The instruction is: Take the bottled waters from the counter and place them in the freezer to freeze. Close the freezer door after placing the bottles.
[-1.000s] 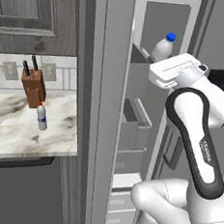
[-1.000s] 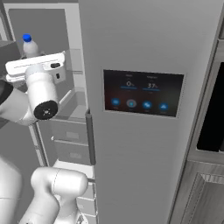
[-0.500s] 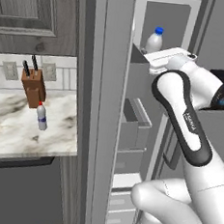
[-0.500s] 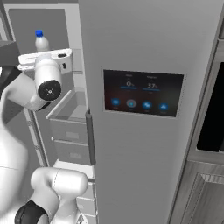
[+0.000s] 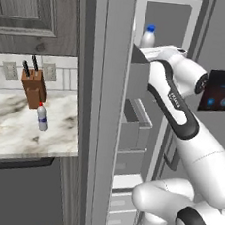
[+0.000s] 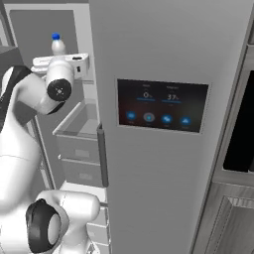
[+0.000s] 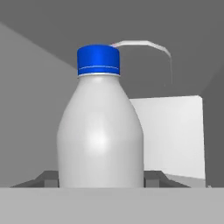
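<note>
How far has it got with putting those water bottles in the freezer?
Roughly halfway through the first bottle. The claw grips the blue-capped bottle upright and has it up inside the open freezer, not yet set down. The red-capped bottle stands on the counter by the knife block, waiting. After that, the freezer door, now wide open, needs closing.

blue-capped bottle (image 5: 148, 36) - inside freezer (image 5: 164, 22) | red-capped bottle (image 5: 42, 117) - on counter (image 5: 15, 134)
</note>
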